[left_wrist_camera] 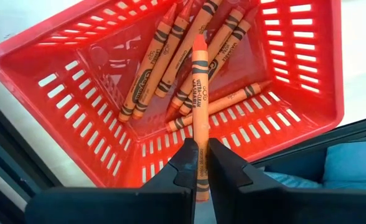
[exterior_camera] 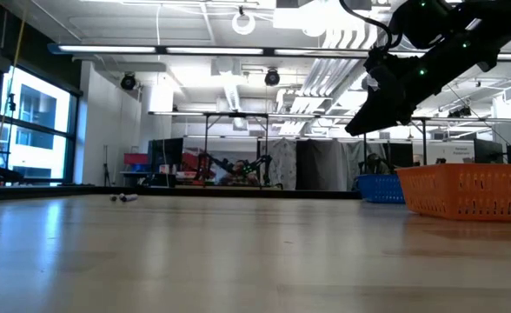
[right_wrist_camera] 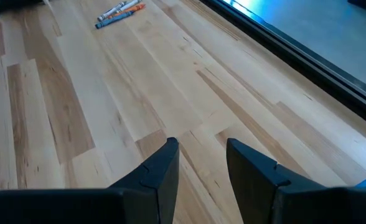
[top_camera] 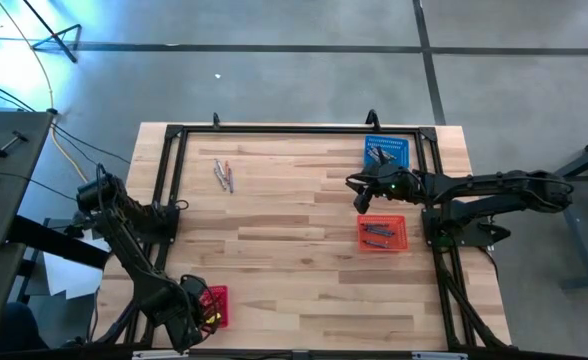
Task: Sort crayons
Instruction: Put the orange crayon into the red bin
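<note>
My left gripper (top_camera: 196, 310) is at the table's near left corner, over a red basket (left_wrist_camera: 83, 106) that holds several orange crayons (left_wrist_camera: 152, 68), and it is shut on one orange crayon (left_wrist_camera: 199, 93). My right gripper (right_wrist_camera: 201, 158) is open and empty above bare wood, between a blue basket (top_camera: 387, 152) with crayons and an orange-red basket (top_camera: 382, 233) with crayons. In the low view it (exterior_camera: 386, 96) hangs well above the table. A few loose crayons (top_camera: 224, 175) lie flat on the table at the far left; they also show in the right wrist view (right_wrist_camera: 117, 14). My left gripper pinches the orange crayon between its two fingers at the crayon's rear part (left_wrist_camera: 200, 144). The crayon lies about level across the fingers, and its tip (left_wrist_camera: 199, 42) sticks out past them toward the basket. It is lifted clear above the crayons in the red basket.
A black metal frame (top_camera: 274, 130) runs around the table's edges. The middle of the wooden table (top_camera: 294, 240) is bare wood. In the low view the orange-red basket (exterior_camera: 468, 191) and the blue basket (exterior_camera: 379, 187) stand at the right.
</note>
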Tool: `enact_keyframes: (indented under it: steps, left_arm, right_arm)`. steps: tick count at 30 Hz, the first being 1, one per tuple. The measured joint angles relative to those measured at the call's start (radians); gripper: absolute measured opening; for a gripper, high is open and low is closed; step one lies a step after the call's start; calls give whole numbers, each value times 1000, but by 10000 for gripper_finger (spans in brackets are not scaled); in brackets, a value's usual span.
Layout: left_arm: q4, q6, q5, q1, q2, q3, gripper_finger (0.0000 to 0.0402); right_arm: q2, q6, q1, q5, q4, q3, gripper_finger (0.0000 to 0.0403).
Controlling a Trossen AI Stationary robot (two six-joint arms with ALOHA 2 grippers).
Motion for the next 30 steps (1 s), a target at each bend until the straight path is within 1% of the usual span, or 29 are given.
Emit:
enact_keyframes:
  steps: [14, 20, 26, 30]
  left_arm:
    - [4, 3, 0, 0, 0, 0, 17]
    - [36, 76, 0, 7, 0, 0, 17]
    - [25, 167, -2, 25, 0, 0, 17]
    - [12, 175, -1, 34, 0, 0, 17]
  right_arm:
    - [0, 6, 0, -26, 0, 0, 128]
    - [0, 7, 0, -26, -1, 0, 128]
    - [0, 7, 0, -26, -20, 0, 128]
    - [0, 6, -2, -26, -29, 0, 128]
